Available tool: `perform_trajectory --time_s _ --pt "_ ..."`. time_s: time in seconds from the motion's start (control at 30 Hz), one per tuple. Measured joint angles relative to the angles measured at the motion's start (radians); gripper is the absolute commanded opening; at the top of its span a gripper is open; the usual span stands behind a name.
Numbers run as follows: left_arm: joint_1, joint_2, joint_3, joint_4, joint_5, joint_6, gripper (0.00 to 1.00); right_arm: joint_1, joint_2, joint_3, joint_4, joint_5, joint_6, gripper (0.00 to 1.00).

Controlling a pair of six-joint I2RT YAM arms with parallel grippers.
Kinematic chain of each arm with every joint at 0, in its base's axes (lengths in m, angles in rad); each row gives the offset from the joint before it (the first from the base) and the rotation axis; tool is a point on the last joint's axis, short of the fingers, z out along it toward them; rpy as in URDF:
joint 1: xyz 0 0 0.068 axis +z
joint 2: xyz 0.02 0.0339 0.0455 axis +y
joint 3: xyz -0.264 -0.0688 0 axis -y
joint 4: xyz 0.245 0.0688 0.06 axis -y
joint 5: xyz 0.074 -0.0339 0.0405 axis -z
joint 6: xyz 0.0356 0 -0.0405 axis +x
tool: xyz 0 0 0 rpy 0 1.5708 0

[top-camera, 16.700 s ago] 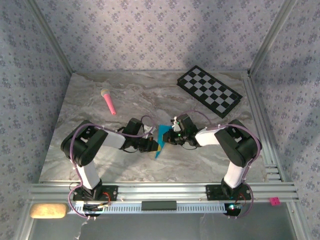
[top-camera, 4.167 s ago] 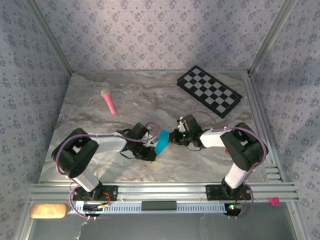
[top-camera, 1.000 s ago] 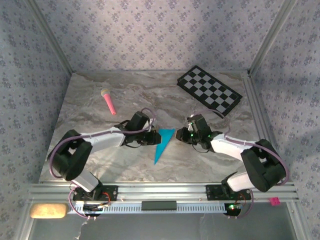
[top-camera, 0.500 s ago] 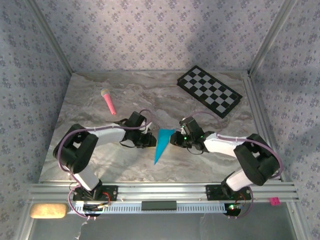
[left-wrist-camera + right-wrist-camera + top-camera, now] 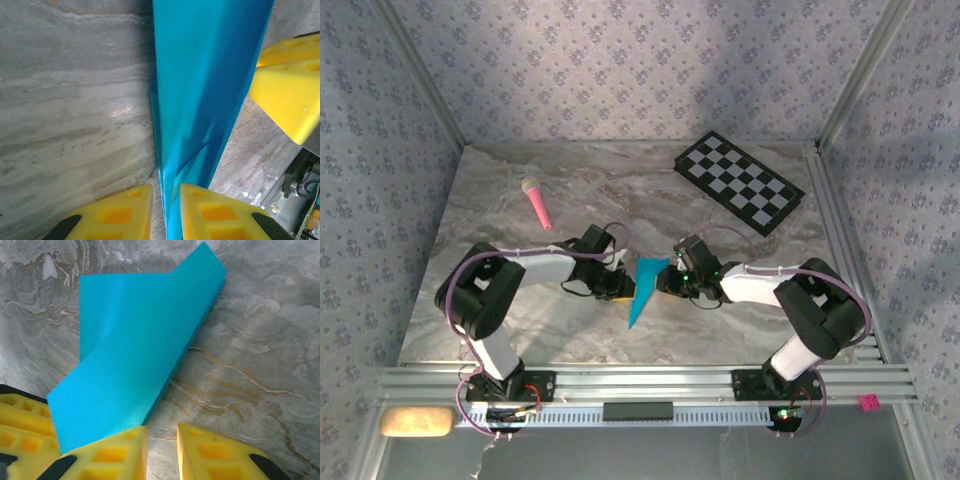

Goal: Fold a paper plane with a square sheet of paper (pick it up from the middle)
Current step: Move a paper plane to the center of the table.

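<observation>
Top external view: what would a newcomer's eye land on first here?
The bright cyan paper plane, a slim dart lying at mid-table, stands out first, with the left pincer and the right pincer flanking it on either side. Next come the black-and-white checkered board at the far right of the table and the pink stick at the far left.

LOC: robot lab test cell | EVID: alu-profile frame [image 5: 640, 380] round marble-look table [image 5: 520, 325]; wallpaper-print panel walls [image 5: 640, 70] on 3 sides | my L arm [image 5: 485, 300] + R arm [image 5: 820, 310] bolted at front edge w/ loose cabling | PROPS: checkerboard [image 5: 739, 182], pink stick [image 5: 537, 203]
</observation>
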Motion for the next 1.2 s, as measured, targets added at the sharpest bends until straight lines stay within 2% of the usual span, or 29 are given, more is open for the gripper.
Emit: perform_trajectory --time_s 0.4,0.53,0.77,0.83,0.9,1.0,1.2 --pt "-0.021 0.043 0.015 0.035 0.052 -0.004 0.21 0.000 0.008 -0.003 0.072 -0.061 0.028 0.23" --pt "-0.023 0.054 0.015 0.053 0.068 -0.013 0.13 0.000 0.008 -0.013 0.080 -0.062 0.032 0.23" --pt "-0.023 0.043 0.015 0.092 0.076 -0.030 0.04 -0.005 -0.017 -0.028 0.059 -0.049 0.037 0.27" --pt "-0.023 0.021 0.015 0.088 0.056 -0.030 0.03 -0.010 -0.051 -0.029 0.032 -0.035 0.041 0.29" --pt "-0.025 -0.017 0.016 0.071 0.023 -0.027 0.01 -0.016 -0.096 -0.029 0.008 -0.022 0.049 0.38" --pt "-0.035 -0.071 0.042 0.004 -0.064 -0.007 0.01 -0.018 -0.147 -0.022 -0.016 -0.007 0.055 0.46" --pt "-0.063 -0.095 0.110 -0.101 -0.209 0.034 0.00 -0.006 -0.153 0.040 -0.045 -0.010 0.057 0.48"
